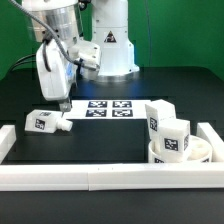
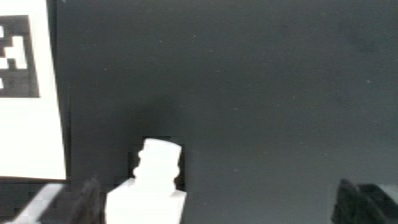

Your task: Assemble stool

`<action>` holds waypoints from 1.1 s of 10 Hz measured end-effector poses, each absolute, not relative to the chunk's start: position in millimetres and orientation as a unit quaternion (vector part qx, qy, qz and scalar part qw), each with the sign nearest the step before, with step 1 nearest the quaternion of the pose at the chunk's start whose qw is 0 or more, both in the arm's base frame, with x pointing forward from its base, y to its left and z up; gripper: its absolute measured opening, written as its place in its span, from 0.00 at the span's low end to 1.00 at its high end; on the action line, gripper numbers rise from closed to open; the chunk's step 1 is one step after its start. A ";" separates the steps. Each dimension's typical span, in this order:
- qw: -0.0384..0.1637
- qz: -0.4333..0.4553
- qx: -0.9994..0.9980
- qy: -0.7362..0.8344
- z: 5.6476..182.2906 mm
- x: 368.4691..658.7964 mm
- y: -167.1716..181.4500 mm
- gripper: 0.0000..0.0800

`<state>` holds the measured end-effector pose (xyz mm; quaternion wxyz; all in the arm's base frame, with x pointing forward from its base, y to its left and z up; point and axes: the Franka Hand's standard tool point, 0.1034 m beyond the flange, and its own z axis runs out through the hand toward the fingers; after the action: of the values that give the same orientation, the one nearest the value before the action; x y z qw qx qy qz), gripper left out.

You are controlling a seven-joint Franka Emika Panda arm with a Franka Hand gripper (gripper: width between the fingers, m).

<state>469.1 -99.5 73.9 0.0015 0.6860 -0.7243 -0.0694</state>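
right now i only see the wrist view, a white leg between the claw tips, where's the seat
observer: The seat sits at the exterior view's right, near the front rail.
operator: any more legs out there
observer: Two more: a rear leg behind the seat, and a front leg that seems to stand in it.
operator: is the claw touching my leg
observer: It seems not. The open claw hangs just above the leg, which lies on its side.

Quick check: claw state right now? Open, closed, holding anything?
Claw: open, holding nothing; a leg lies on the table between its fingers, not gripped.
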 end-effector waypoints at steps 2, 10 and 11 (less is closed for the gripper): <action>0.002 -0.069 0.686 -0.725 71.7 468.3 -99.8 0.81; 0.035 -0.052 0.676 -0.734 20.7 419.6 -133.9 0.81; 0.042 -0.055 0.679 -0.731 14.6 416.7 -131.2 0.81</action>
<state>416.7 -131.2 14.6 0.0421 0.6794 -0.7305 -0.0546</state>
